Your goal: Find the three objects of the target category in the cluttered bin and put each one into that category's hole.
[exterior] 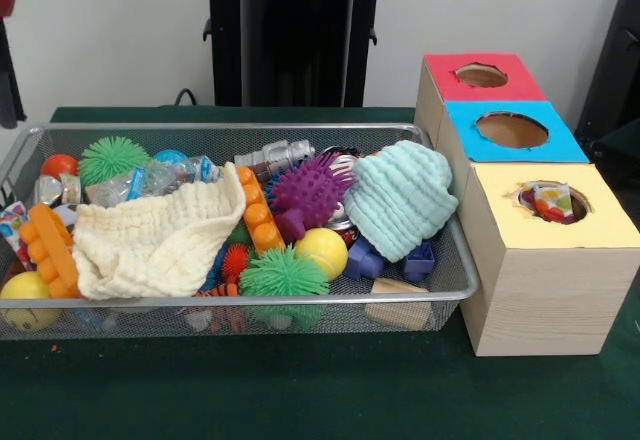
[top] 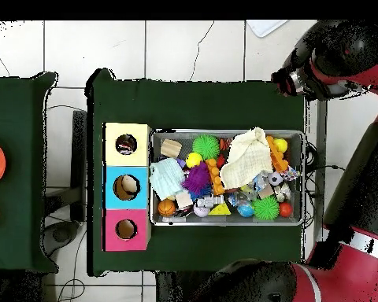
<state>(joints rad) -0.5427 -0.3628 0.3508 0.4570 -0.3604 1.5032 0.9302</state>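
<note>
Dotted white cloth piece [exterior: 551, 201] sits inside the round yellow-topped hole [exterior: 551, 218]; we judge such cloth light, limp, pinchable at any fold. Hand state: cannot tell.

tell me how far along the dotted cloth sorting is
Done: dotted cloth shows inside the yellow box's hole, count unclear. In hand: nothing visible; the arm is drawn back off the bin. Left: a similar patterned cloth shows at the bin's left end; any remaining may lie under the cream cloth.

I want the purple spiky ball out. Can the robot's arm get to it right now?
Probably yes. The purple spiky ball sits on top of the pile in the bin, with nothing covering it. The arm is drawn back off to the side.
</note>
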